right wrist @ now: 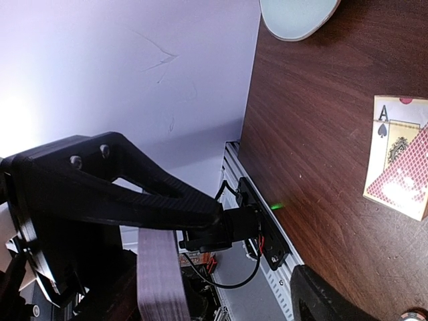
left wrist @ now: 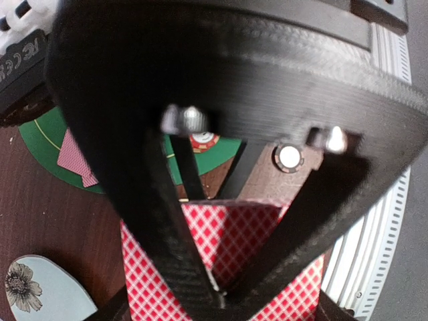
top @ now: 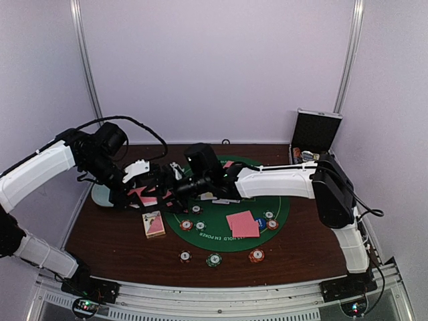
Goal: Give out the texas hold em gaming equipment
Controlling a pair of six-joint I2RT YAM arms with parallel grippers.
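I'm watching the left gripper (left wrist: 221,291) with its fingers gripping a small stack of red-checked playing cards (left wrist: 231,257), holding them up off the brown table (top: 107,241) at the left edge of the green poker mat (top: 277,207). The right gripper (top: 176,182) is hanging just beside it, reaching across the mat from the right. On its own wrist view I'm seeing the fingers spread, with nothing pinched between them. Some pink-backed cards (top: 243,224) are lying overlapped and face down on the mat's right half, with a blue button (top: 260,222) and striped chips (top: 270,219) just beside them. Three loose chips (top: 213,259) are sitting off the mat along its near edge. A card box (top: 154,225) showing an ace of spades is lying on the bare wood near the mat's left rim. The pale blue dish (top: 101,196) is sitting further left, and the metal case (top: 318,130) is standing open at the far right corner.
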